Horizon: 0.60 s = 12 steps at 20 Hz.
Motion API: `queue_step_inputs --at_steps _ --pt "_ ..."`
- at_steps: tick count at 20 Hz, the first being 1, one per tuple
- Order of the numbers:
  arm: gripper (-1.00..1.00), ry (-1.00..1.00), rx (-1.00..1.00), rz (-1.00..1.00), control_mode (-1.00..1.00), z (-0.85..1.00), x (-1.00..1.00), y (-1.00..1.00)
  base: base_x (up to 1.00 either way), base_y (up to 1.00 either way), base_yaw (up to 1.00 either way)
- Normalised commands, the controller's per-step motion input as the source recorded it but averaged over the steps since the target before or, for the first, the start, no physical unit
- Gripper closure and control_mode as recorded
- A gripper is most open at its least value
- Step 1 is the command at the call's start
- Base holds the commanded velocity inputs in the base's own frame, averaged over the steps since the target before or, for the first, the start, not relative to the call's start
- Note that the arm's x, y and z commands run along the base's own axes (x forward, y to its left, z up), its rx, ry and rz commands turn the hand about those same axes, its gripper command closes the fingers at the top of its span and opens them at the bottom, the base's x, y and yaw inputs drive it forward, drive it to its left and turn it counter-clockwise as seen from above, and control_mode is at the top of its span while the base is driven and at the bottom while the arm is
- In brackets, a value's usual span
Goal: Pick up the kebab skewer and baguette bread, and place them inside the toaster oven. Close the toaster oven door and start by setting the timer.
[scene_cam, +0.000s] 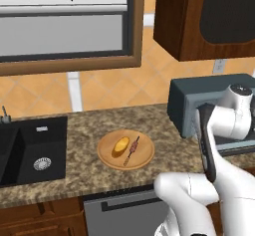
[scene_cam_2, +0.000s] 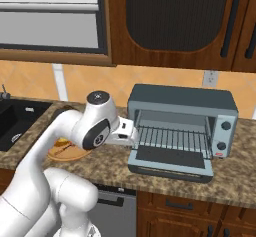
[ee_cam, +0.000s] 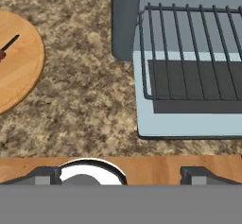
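Kitchen counter, mid-task: in the left base view you see the kebab skewer [scene_cam: 133, 150] and baguette bread [scene_cam: 121, 145] lying side by side on a round wooden plate [scene_cam: 144, 158] at frame center, bread to the left, skewer just beside it to the right, both untouched on the speckled granite counter [scene_cam: 84, 130]. A black sink [scene_cam: 30, 150] sits at the left edge of that frame, a window w/ wood frame [scene_cam: 69, 63] across the upper left, dark wood cabinets [scene_cam: 199, 26] at upper right. The toaster oven [scene_cam_2: 182, 103] stands at center-right of the right base view, its toaster oven door [scene_cam_2: 172, 163] dropped flat toward you, wire rack [scene_cam_2: 172, 138] showing inside, two knobs [scene_cam_2: 224, 135] stacked on the right panel. The white arm bends across the lower left of that frame, wrist pointing at the oven's left side; the plate peeks out behind the arm's elbow at left. In the hand view the gripper [ee_cam: 120, 176] has its two dark fingertips [ee_cam: 45, 175] set wide apart at the bottom, nothing between them; ahead you get the plate's edge at upper left w/ the skewer's tip on it, bare counter in the middle, and the open door w/ the rack over it at upper right. Gripper is near the oven's left front corner, well apart from the food.
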Motion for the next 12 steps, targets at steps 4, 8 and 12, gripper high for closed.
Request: queue_step_inputs --at_steps 4,8,12 --pt "-1.00 0.00 0.00 0.00 -1.00 -0.22 0.07 1.00 0.00 0.00 0.00" --pt "-1.00 0.03 0.00 -0.02 -1.00 -0.06 0.40 1.00 0.00 0.00 0.00" --pt "-1.00 0.05 0.02 0.00 -1.00 -0.13 0.33 1.00 0.00 0.00 0.00"
